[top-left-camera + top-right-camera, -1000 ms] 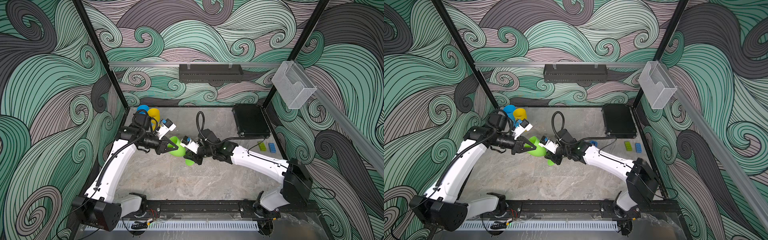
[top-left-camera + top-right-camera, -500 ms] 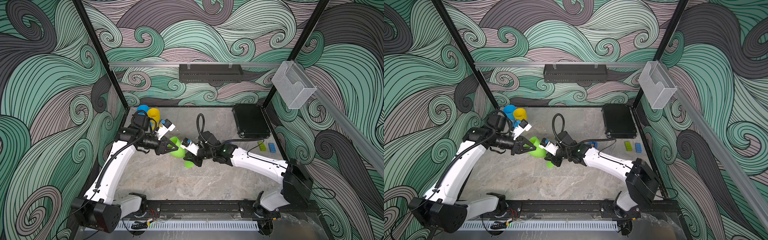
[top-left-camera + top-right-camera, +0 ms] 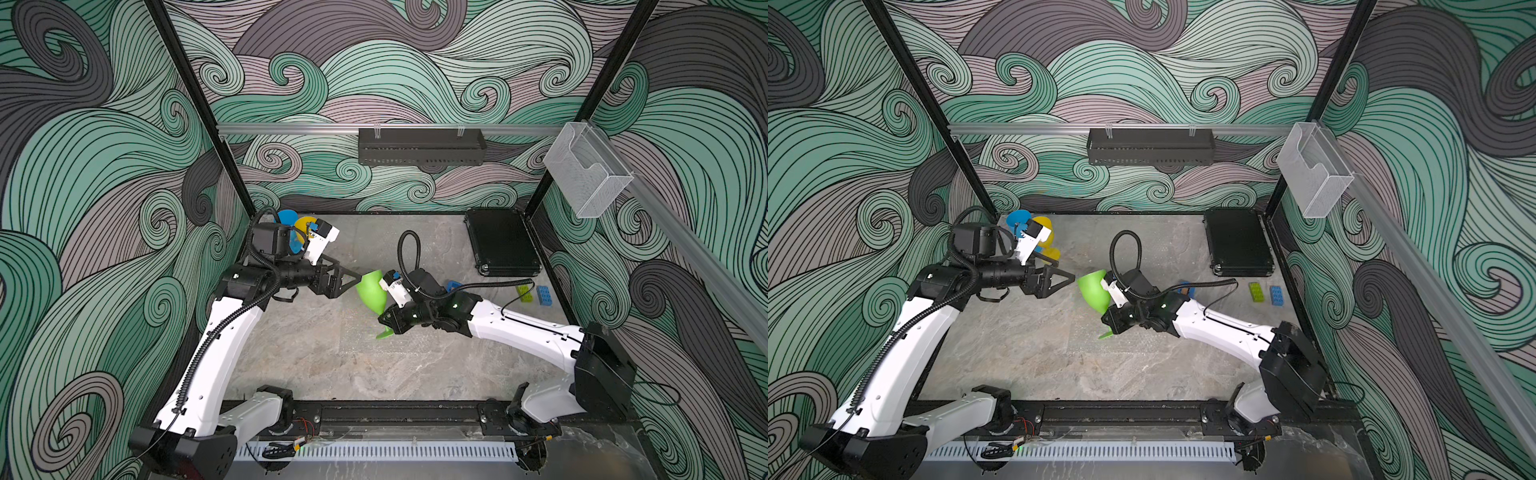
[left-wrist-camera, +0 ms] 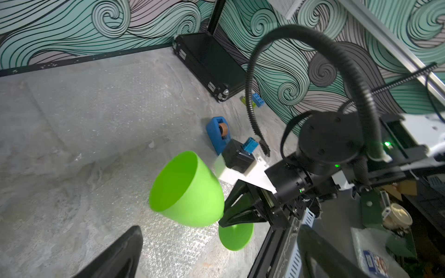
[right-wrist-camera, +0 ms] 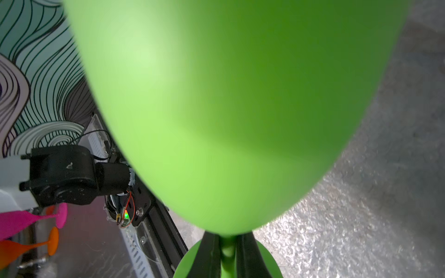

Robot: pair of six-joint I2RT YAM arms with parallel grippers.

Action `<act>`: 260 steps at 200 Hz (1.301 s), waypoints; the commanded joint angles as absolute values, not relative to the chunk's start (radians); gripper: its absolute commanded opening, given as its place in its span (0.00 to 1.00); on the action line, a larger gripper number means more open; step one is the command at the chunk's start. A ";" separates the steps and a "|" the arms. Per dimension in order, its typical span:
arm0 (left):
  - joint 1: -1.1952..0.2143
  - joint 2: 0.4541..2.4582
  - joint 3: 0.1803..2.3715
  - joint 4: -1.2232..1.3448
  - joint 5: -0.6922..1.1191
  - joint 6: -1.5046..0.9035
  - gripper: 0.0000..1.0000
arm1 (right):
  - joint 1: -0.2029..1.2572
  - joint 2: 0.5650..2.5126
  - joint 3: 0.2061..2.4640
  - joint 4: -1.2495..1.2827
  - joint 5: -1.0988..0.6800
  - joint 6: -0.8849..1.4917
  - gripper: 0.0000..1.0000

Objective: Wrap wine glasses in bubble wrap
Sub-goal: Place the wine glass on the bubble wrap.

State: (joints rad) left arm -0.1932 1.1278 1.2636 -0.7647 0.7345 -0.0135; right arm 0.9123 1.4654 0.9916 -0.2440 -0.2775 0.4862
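Observation:
My right gripper (image 5: 227, 252) is shut on the stem of the green wine glass (image 3: 371, 291), just below the bowl. It holds the glass tilted, with the foot low over the table and the mouth turned towards my left gripper (image 3: 351, 284). The left gripper stands open just short of the rim and holds nothing. Its dark fingers (image 4: 120, 252) frame the green wine glass (image 4: 185, 192) in the left wrist view. A sheet of bubble wrap (image 4: 173, 243) lies flat on the table under the glass. The blue (image 3: 286, 217) and yellow (image 3: 305, 222) wine glasses stand in the back left corner, partly hidden by the left wrist.
A black case (image 3: 503, 245) lies at the back right. A blue tape dispenser (image 4: 218, 133) sits behind the right wrist. A green brick (image 3: 524, 293) and a blue brick (image 3: 544, 296) lie by the right wall. Pink (image 5: 14, 221) and orange (image 5: 24, 245) goblets lie beyond the front rail.
My left gripper has opened and let go of the green wine glass's rim. My right gripper has closed on the stem and now holds the glass alone.

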 commanded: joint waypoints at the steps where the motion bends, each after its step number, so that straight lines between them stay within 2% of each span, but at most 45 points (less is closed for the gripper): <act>1: -0.202 1.214 1.196 -0.583 0.674 -0.312 0.98 | 0.884 1.448 0.945 -0.270 -0.289 0.753 0.00; 43: -0.208 1.349 1.035 -0.354 0.741 -0.632 0.94 | 0.836 1.482 0.914 -0.295 -0.348 0.879 0.00; 84: -0.259 1.499 0.964 -0.244 0.714 -0.773 0.92 | 0.814 1.545 0.884 -0.246 -0.394 0.921 0.00; 178: -0.366 1.682 1.020 -0.218 0.739 -0.798 0.84 | 0.754 1.653 0.905 -0.281 -0.425 0.843 0.00; 260: -0.391 1.762 1.073 -0.246 0.744 -0.789 0.80 | 0.750 1.720 0.932 -0.293 -0.446 0.816 0.00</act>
